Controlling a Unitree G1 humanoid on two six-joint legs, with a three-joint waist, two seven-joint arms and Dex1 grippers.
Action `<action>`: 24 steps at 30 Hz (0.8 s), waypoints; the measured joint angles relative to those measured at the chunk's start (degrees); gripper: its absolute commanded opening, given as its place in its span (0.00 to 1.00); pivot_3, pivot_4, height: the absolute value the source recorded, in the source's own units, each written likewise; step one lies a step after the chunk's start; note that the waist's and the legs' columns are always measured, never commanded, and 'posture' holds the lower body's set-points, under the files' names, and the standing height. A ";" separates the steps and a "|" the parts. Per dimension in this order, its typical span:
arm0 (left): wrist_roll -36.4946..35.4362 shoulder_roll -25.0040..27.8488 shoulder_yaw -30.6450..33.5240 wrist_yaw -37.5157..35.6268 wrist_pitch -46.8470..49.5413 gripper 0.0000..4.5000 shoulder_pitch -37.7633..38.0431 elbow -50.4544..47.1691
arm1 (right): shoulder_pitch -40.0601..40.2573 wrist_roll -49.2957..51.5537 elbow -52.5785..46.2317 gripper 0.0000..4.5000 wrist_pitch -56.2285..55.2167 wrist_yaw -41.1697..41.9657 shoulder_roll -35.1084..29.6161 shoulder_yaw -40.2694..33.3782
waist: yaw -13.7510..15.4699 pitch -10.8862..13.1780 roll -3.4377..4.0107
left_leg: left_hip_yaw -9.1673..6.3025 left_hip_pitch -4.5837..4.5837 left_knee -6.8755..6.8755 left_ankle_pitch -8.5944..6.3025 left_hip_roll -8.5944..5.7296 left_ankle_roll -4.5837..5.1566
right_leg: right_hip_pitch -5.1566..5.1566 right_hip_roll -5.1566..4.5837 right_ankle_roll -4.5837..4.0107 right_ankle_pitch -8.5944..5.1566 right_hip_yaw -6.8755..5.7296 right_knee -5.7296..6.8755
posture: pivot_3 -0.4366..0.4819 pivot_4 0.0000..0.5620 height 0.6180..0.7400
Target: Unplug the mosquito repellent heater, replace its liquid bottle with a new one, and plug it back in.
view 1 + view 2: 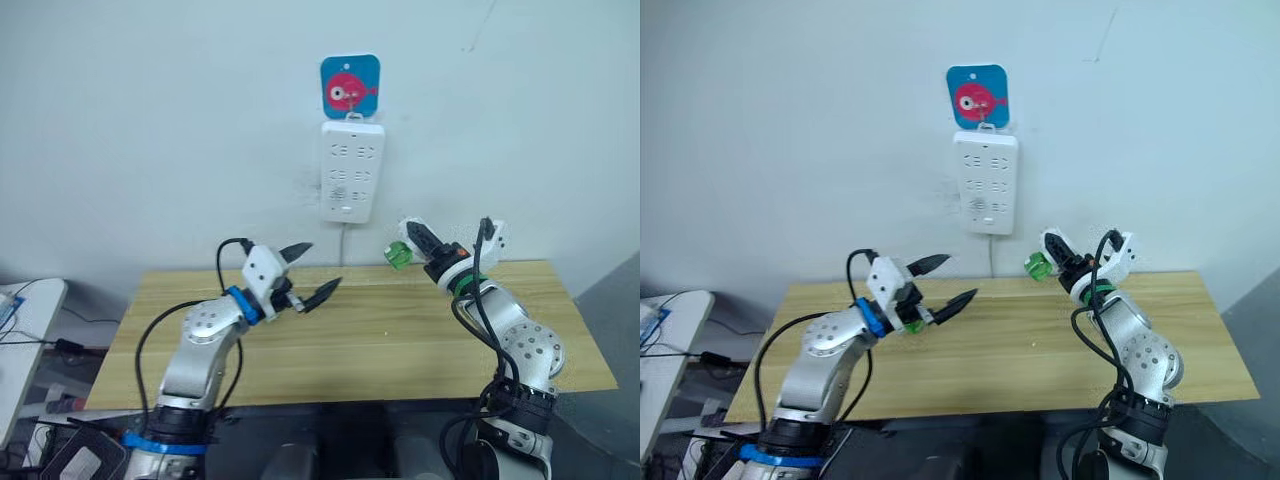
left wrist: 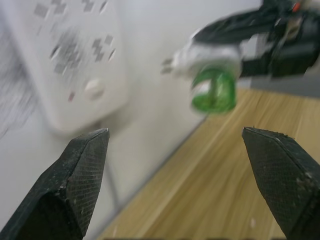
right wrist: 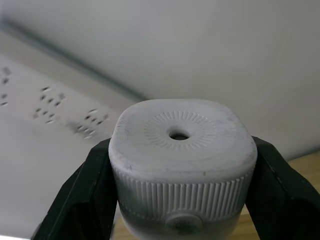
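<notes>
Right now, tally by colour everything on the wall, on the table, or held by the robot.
White: 2, the power strip and the heater held between the right fingers.
Green: 1, the bottle under the heater.
Blue: 1, the fish card.
Total: 4.

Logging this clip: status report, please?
Right gripper shut on heater, unplugged, green bottle attached. Left gripper open, empty. Power strip unobstructed.
</notes>
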 measured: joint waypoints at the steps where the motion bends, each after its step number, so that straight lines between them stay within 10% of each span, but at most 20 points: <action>1: 0.72 -0.93 -1.53 0.39 -0.45 1.00 -1.18 0.54 | -0.26 1.87 0.16 0.66 0.07 -1.02 0.24 -0.22 | -0.11 -0.01 0.02 | 0.02 0.01 -0.01 0.00 0.00 0.00 | 0.00 0.00 0.00 0.00 0.02 0.01 | 0.48 0.25 1.00; 24: 3.91 -8.58 -5.27 4.79 -7.71 0.96 -9.64 15.52 | 0.77 19.90 -2.77 0.66 -3.60 -13.05 -2.27 5.96 | -1.04 -0.05 0.06 | 0.33 -0.02 0.01 0.00 0.11 0.02 | -0.15 0.00 0.00 0.00 0.08 0.01 | 0.44 0.23 1.00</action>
